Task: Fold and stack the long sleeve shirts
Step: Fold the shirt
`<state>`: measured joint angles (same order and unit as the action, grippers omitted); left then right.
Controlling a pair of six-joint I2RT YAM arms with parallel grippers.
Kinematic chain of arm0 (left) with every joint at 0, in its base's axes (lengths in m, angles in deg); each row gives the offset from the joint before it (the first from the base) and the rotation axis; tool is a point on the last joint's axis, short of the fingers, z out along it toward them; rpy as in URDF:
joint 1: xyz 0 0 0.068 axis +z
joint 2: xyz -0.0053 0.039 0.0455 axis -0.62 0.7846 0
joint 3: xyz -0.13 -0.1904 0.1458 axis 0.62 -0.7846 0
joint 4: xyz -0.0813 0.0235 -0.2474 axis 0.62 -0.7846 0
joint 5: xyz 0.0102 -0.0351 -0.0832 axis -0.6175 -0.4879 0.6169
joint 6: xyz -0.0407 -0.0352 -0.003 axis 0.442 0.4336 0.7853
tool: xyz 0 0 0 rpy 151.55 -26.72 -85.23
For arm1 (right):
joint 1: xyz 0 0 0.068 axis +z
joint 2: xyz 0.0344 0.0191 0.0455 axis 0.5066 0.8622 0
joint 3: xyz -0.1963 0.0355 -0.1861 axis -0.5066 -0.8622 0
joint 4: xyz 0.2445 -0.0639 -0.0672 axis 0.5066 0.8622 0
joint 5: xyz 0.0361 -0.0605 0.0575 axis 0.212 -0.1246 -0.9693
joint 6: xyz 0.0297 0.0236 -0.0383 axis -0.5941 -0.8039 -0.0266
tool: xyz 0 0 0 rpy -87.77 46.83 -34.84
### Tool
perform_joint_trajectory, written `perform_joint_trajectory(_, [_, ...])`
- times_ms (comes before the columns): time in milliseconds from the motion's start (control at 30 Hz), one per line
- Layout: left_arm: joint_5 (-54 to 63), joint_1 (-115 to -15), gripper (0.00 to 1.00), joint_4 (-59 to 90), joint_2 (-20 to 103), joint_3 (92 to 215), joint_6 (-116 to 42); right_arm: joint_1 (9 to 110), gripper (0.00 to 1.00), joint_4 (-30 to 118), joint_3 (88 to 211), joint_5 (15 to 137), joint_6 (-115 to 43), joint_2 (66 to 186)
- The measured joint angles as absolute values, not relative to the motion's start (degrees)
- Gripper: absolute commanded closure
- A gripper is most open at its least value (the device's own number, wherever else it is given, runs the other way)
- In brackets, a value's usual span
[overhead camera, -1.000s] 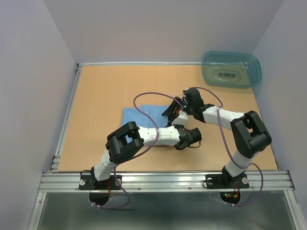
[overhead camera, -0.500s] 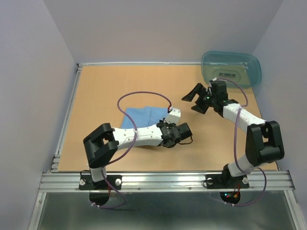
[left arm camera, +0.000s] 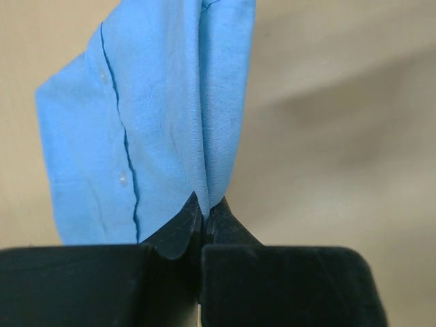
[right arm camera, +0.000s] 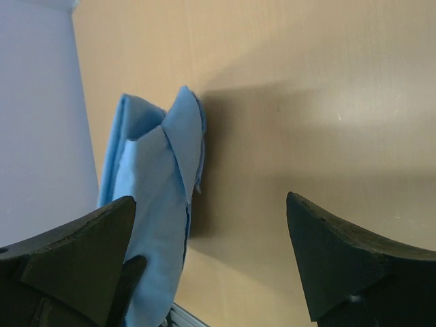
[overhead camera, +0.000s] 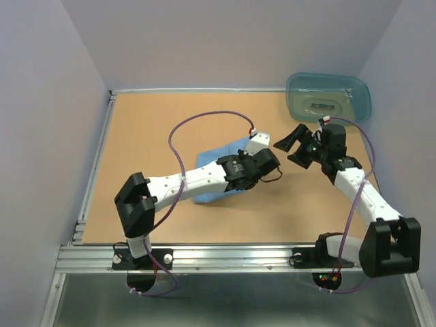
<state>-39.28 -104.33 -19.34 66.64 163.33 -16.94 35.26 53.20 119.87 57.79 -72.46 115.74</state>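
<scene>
Your right hand [overhead camera: 291, 151] has swung off the shirt [overhead camera: 221, 151] and out toward the teal tub [overhead camera: 361, 102], and its jaws have spread wide (a second ago it hung right over the cloth). Your left hand [overhead camera: 267, 163], pinched on the shirt's edge, has moved farther from the bases. The cloth came with it, so it no longer lies as a flat rectangle on the tabletop [overhead camera: 150, 129] but is lifted and slanted.
</scene>
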Motion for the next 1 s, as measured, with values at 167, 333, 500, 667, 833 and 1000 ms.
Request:
perform_joint_trajectory(167, [-34.2, -104.2, 1.00, -20.2, 69.0, 180.5, -20.9, 34.6, 0.03, 58.5, 122.1, 61.5, -70.2, 108.5])
perform_joint_trajectory(333, [-25.5, -102.3, 1.00, -19.1, 70.8, 193.7, -23.4, 34.5, 0.02, 64.2, 131.5, 68.4, -66.8, 104.3])
perform_joint_trajectory(500, [-10.0, -92.4, 1.00, -5.8, 60.9, 181.5, -21.8, 34.5, 0.02, 66.0, 138.5, 73.7, -63.7, 99.3])
perform_joint_trajectory(667, [3.3, -74.9, 1.00, 9.1, 49.2, 154.7, -14.8, 34.5, 0.02, 66.4, 141.4, 75.4, -60.7, 97.4])
perform_joint_trajectory(833, [13.2, -65.8, 1.00, 23.9, 51.1, 133.6, -9.6, 34.5, 0.02, 68.1, 141.3, 74.6, -58.6, 99.6])
perform_joint_trajectory(1000, [20.5, -60.1, 1.00, 29.2, 54.9, 125.4, -6.7, 34.5, 0.02, 69.1, 140.7, 72.3, -57.0, 100.9])
